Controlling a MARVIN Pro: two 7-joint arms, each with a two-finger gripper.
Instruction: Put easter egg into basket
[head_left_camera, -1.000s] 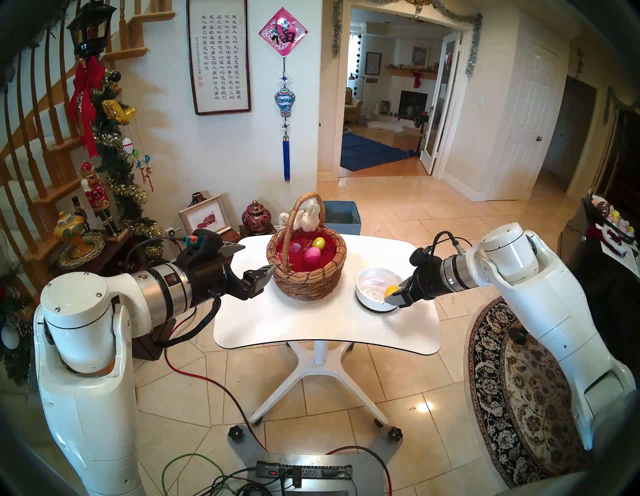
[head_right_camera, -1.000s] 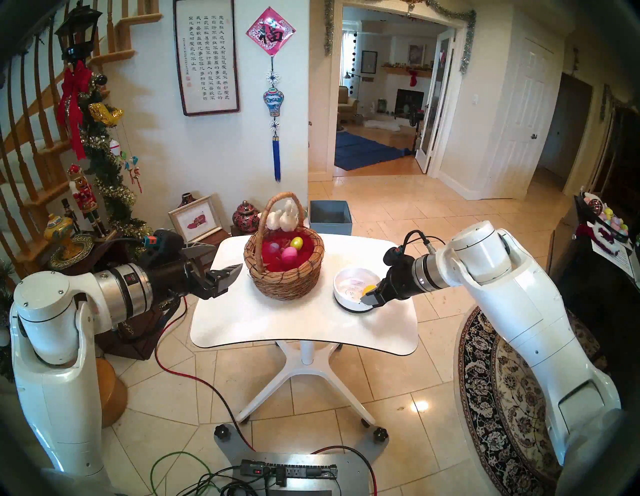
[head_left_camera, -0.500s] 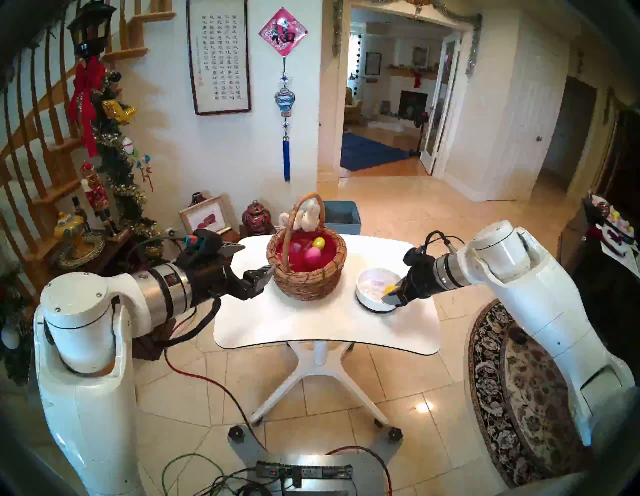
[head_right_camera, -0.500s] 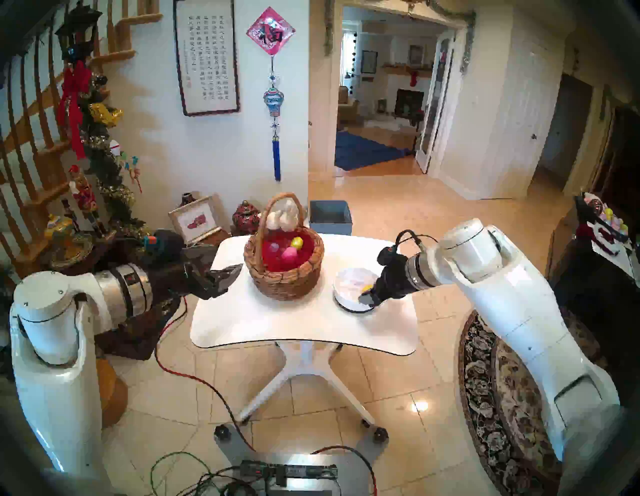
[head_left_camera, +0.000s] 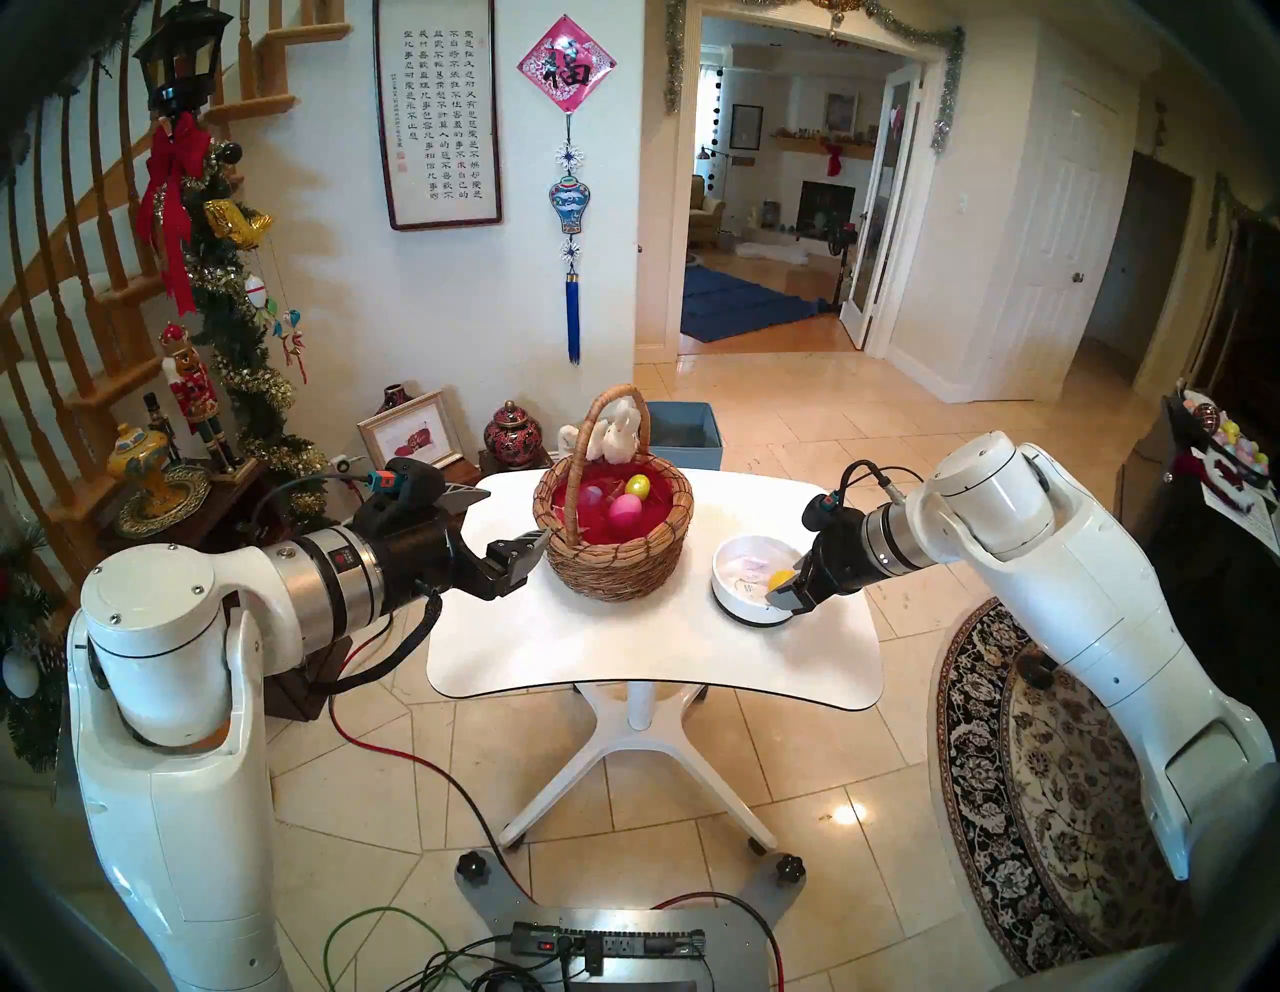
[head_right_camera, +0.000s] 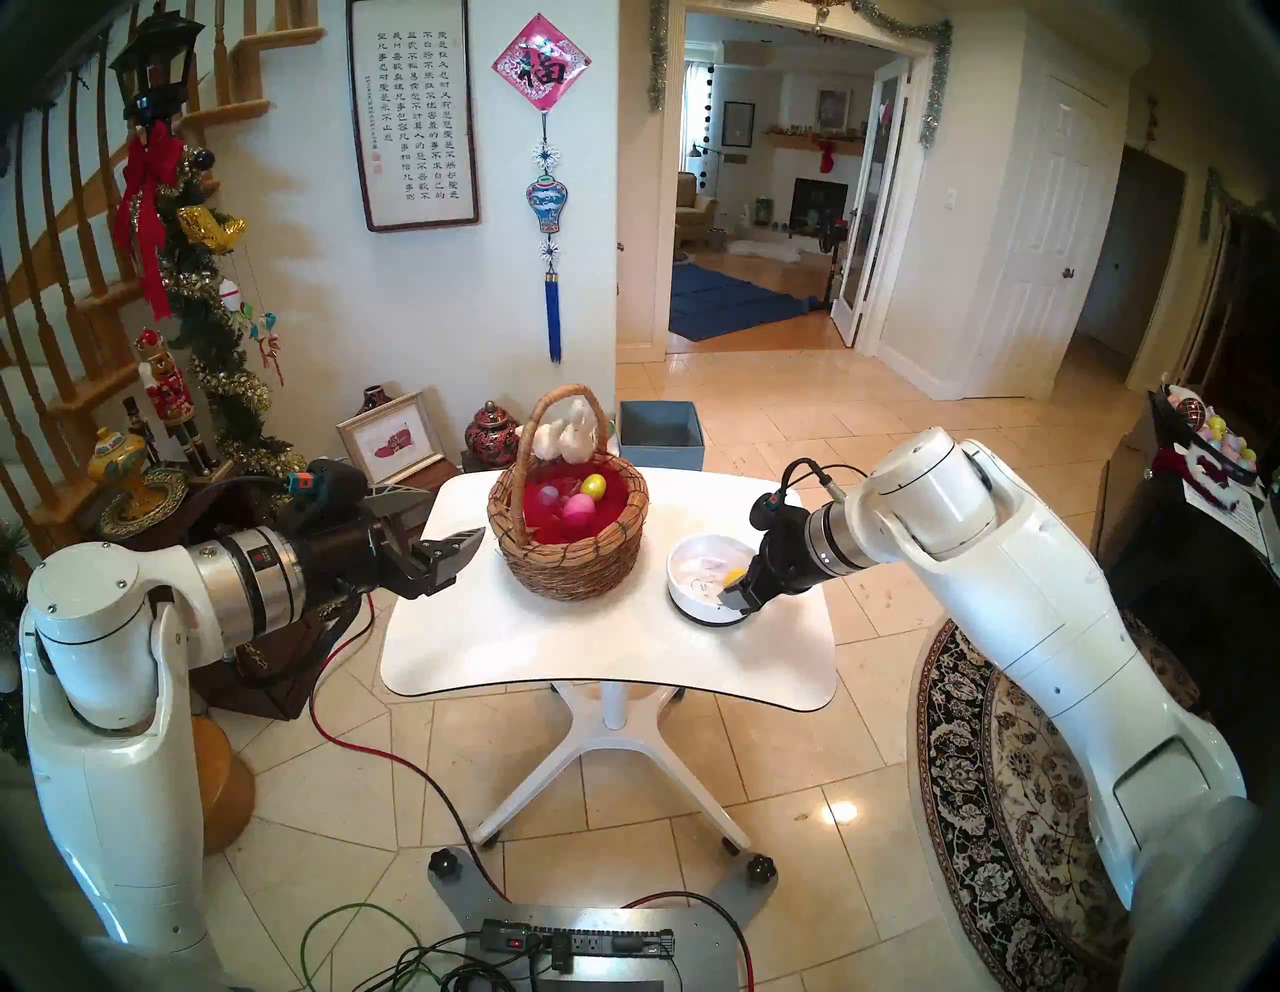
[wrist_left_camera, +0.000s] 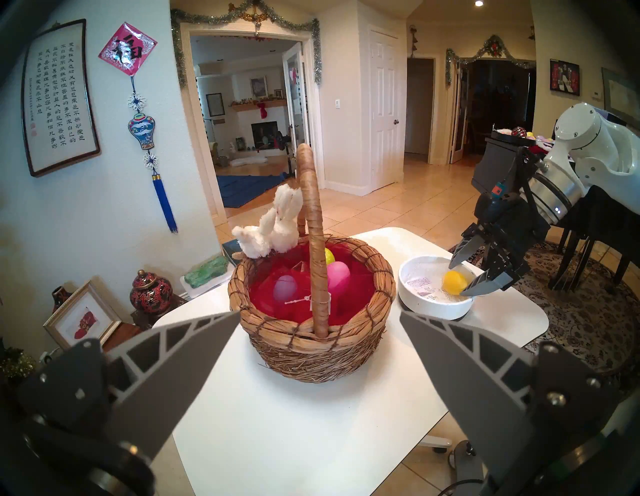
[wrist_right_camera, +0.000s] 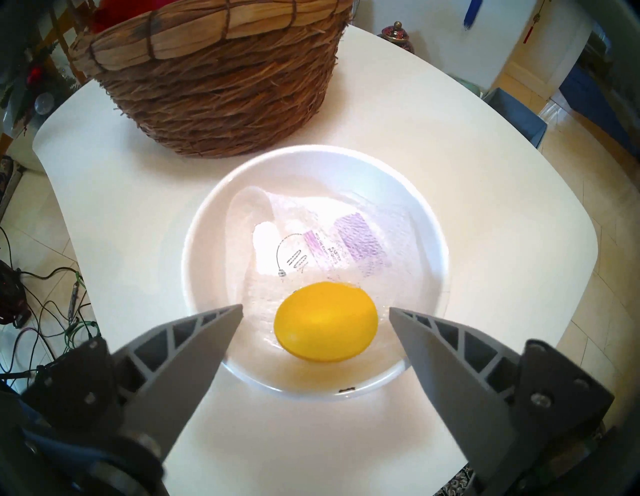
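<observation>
Yellow egg (wrist_right_camera: 325, 322) in white bowl (wrist_right_camera: 207, 221), between spread right gripper (wrist_right_camera: 316, 313) fingers, untouched

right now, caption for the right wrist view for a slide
Open right gripper poised around the yellow egg in the white bowl.

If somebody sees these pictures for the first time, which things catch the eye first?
The wicker basket mid-table, red-lined, holding pink, yellow and pale purple eggs, with white plush bunnies on its rim. To its right, the yellow egg lies in the white bowl, between the right gripper's open fingers.
</observation>
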